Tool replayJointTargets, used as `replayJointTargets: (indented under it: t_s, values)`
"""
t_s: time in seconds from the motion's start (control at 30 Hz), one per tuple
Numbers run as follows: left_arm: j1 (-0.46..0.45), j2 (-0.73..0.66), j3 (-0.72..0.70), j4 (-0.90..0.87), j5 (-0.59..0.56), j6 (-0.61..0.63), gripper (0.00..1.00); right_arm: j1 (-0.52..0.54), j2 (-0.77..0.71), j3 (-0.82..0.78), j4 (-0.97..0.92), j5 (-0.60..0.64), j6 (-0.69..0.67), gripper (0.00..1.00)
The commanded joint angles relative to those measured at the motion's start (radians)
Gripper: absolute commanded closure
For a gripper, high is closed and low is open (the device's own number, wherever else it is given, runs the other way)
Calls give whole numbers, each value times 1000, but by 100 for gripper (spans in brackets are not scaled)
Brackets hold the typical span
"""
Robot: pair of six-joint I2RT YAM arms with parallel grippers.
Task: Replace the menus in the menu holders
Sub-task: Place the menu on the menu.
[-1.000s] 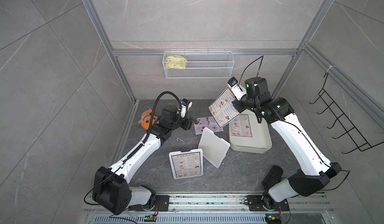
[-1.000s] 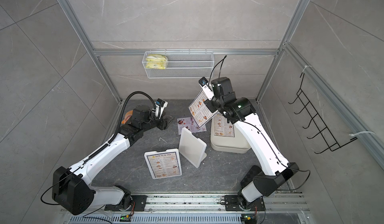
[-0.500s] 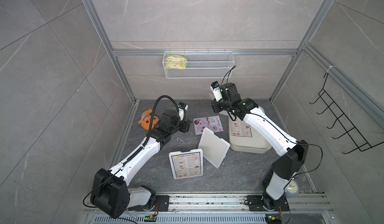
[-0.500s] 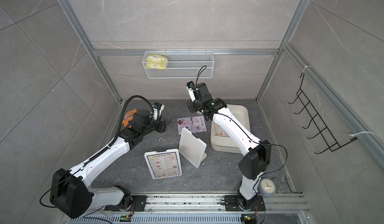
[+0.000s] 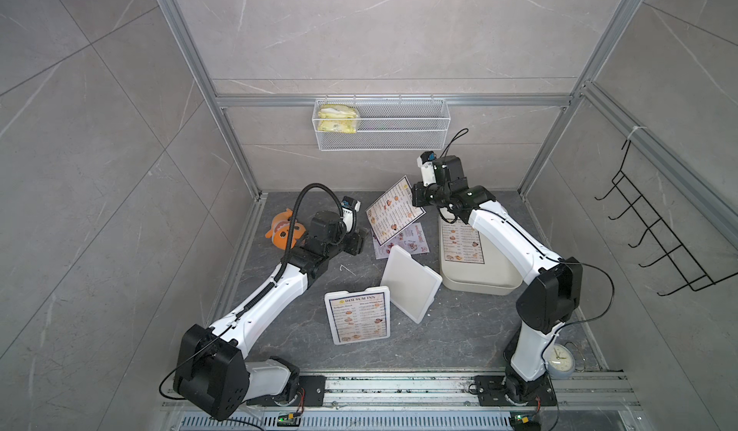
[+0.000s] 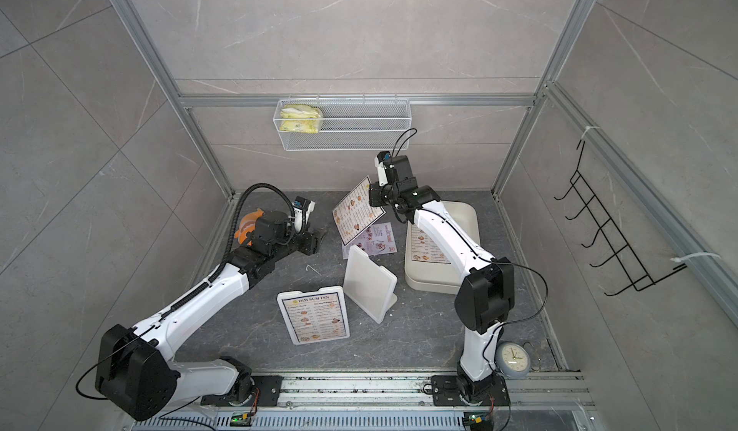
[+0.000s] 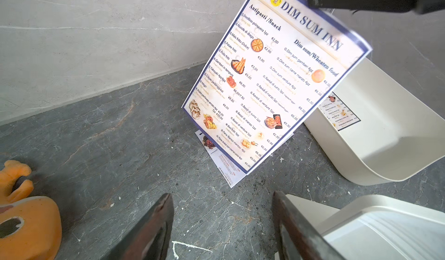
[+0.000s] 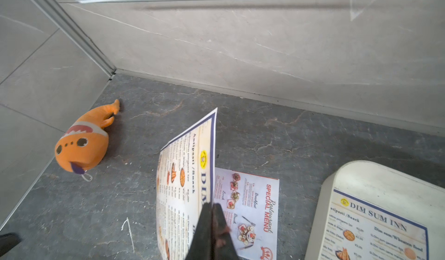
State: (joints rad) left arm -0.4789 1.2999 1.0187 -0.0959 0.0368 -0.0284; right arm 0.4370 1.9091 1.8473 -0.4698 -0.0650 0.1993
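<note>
My right gripper [image 8: 212, 205] is shut on the top edge of a "DIM SUM INN" menu [image 5: 393, 215] [image 7: 272, 78], which hangs tilted above the floor. Under it lies a pale lilac "SPECIAL MENU" sheet [image 8: 252, 210] [image 6: 379, 241]. One menu holder [image 5: 356, 291] lies flat near the front with a DIM SUM INN menu inside. A second holder [image 5: 409, 283] rests tilted beside it, plain white back up. My left gripper [image 7: 222, 193] [image 5: 355, 243] stands open and empty over bare floor, left of the hanging menu.
A cream tray [image 5: 479, 277] at the right holds another DIM SUM INN menu [image 5: 462, 243]. An orange fish toy [image 5: 283, 229] sits at the back left. A wire basket [image 5: 381, 123] hangs on the back wall. A small clock [image 5: 559, 359] stands by the right arm's base.
My right gripper has carried the held menu leftward and lower, from above the tray to over the special menu. The left arm has barely moved.
</note>
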Motion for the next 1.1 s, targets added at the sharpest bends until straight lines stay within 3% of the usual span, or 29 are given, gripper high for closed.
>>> replayJointTargets:
  t_s: [0.0,0.33,0.73,0.87,1.0,1.07]
  values:
    - [2,-11,0,38,-17,-16,33,-3,96,-27,-4,-48,29,100]
    - [2,-17,8,30,-41,-10,33,-22,250,-45,-18,65,-14,100]
    - [2,-20,67,-16,-42,-43,33,-26,302,-46,-50,204,-33,100]
    - [1,-9,107,-40,-17,-60,33,-25,302,-48,-52,218,-35,87]
    - [1,19,167,-62,27,-85,34,-26,282,-43,-53,197,-24,67]
    - [-2,47,221,-91,57,-97,34,-25,256,-45,-55,193,-24,65]
